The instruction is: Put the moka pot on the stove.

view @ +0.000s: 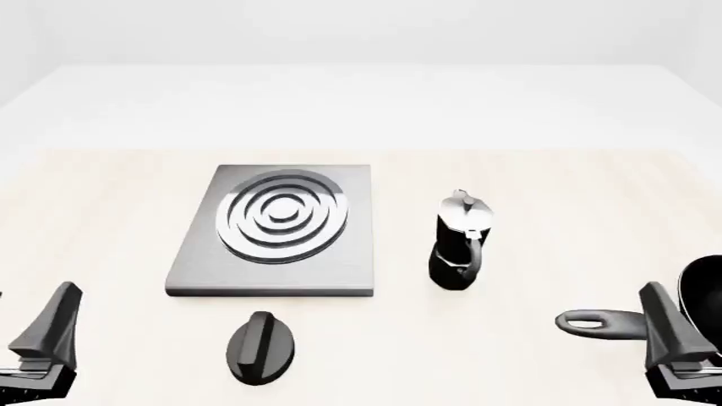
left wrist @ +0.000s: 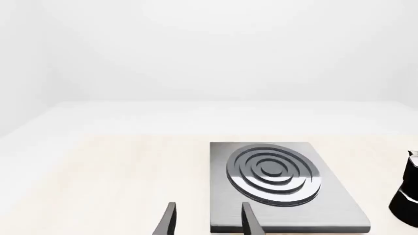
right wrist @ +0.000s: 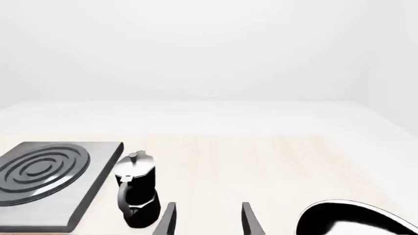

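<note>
At the near edge of the desk, the 2 grippers sit low in the front view's corners: left gripper bottom-left, right gripper bottom-right, both clear of everything. Each wrist view shows its 2 fingers spread w/ only desk and, in the left one, a corner of the stove between them, so both are open and hold nothing; right gripper's fingers look the same. Just beside the right gripper lies a long-handled black pan, handle pointing toward the desk's middle, bowl cut off by the frame edge; the right wrist view catches its rim too. Also near, center-left, a black oval knob lies flat on the desk, just in front of the stove. A bit farther back stands the moka pot, upright on the desk, silver lid on top, curved handle facing the near side. It's right of the stove, close but not touching, w/ a strip of desk between. The stove lies flat, left of center, rings bare on top. Left wrist view shows the stove ahead and only a sliver of the pot at the frame edge. Beyond is pale desk, then white wall.
</note>
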### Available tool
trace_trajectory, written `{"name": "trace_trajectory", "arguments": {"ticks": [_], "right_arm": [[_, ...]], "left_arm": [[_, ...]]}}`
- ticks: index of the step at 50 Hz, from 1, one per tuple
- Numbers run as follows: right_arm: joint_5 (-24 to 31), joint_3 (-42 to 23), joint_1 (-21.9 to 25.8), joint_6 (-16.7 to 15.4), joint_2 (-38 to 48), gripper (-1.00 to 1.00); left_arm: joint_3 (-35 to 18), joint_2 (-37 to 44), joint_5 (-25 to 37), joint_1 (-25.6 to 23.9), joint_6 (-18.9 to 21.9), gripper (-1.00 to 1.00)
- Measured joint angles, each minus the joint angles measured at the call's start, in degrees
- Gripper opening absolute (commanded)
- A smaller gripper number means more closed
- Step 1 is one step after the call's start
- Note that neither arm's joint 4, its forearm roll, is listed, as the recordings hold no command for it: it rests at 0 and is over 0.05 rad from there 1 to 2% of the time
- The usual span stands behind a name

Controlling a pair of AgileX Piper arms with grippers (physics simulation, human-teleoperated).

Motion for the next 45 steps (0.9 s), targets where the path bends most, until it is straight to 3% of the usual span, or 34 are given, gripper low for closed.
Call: {"name": "trace_trajectory", "arguments": {"ticks": [20,45], "right_arm": [[1.3,-2.9,3.1,1.4,1.3,1.0],[-4.3,-10.4,11.9,-1.5,18.5,1.0]], "left_arm": [[0.0,0.0,0.0,0.0,0.0,1.0],[0.0,0.0,0.0,0.0,0.0,1.0]]}}
